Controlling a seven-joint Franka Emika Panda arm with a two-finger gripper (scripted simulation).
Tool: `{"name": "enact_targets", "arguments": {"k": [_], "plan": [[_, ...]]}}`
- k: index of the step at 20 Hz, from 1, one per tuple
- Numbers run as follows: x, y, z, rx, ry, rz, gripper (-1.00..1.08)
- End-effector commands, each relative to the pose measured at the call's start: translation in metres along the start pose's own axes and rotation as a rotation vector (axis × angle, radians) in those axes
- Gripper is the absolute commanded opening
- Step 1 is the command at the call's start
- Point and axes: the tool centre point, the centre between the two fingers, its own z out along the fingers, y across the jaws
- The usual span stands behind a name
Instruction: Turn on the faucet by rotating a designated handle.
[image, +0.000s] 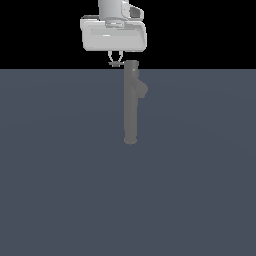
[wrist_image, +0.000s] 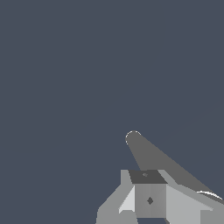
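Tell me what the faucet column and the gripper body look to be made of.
The faucet renders as flat matte grey, no highlights or texture: perhaps dull metal or plastic, but the look leaves it open. The gripper body is pale off-white with soft shading, suggesting smooth moulded plastic or painted casing.

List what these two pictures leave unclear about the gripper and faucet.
- Handle: tiny in the exterior view; contact with the gripper unclear.
- Jaws: too small there to tell whether open or shut.
- Faucet: wrist view cuts off its top end.
- Arm: cropped at the exterior view's top edge.
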Motion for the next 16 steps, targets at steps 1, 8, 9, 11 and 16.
{"name": "enact_targets", "arguments": {"k": [1,8,9,11,16], "plan": [[0.001,0.0,0.0,0.0,0.001,0.0,-1.0],[-0.015,-0.004,0.0,0.0,0.0,0.0,-1.0],[-0.018,-0.005,0.0,0.0,0.0,0.0,-1.0],[-0.023,-0.007,0.0,0.0,0.0,0.0,-1.0],[-0.037,-0.011,0.0,0.0,0.001,0.0,-1.0]]}}
